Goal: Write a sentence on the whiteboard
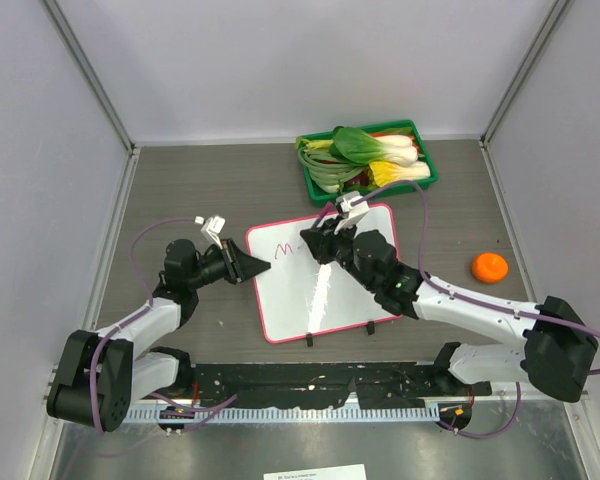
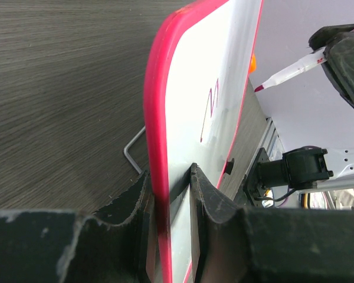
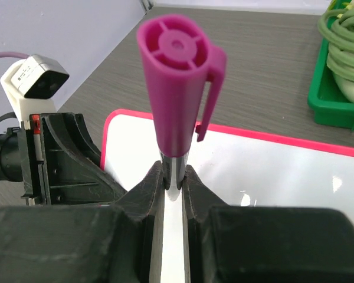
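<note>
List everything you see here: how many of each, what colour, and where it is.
whiteboard: one, white with a pink-red frame, middle of the table
written mark: one, purple, upper left of the whiteboard
marker: one, magenta cap, over the whiteboard
tray: one, green, far side of the table
leafy vegetables: several, green, white and yellowish, in the tray
orange fruit: one, orange, right of the whiteboard, apart from it
table: one, grey-brown wood grain
left gripper: one, black, shut on the whiteboard's left edge
right gripper: one, black, shut on the marker
</note>
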{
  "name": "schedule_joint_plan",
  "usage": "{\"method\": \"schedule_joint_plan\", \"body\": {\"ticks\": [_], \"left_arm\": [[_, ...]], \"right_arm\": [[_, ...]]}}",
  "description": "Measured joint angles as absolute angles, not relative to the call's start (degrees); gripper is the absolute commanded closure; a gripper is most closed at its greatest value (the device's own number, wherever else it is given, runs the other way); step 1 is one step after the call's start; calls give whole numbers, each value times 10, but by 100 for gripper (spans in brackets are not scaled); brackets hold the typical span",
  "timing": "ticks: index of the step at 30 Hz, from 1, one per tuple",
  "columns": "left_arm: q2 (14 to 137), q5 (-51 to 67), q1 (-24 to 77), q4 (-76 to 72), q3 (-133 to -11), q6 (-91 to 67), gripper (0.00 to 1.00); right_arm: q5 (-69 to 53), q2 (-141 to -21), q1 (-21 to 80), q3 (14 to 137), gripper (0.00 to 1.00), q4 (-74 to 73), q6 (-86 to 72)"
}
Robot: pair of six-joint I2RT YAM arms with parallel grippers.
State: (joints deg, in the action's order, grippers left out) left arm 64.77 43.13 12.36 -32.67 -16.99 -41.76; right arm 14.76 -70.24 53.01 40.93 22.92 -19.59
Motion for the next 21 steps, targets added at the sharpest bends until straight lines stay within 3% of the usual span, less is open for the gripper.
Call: {"method": "schedule_joint_plan", "body": {"ticks": [21], "left_arm": [[648, 432, 124, -327, -170, -418, 100]], "right_arm": [[173, -724, 530, 411, 99, 234, -192]]}}
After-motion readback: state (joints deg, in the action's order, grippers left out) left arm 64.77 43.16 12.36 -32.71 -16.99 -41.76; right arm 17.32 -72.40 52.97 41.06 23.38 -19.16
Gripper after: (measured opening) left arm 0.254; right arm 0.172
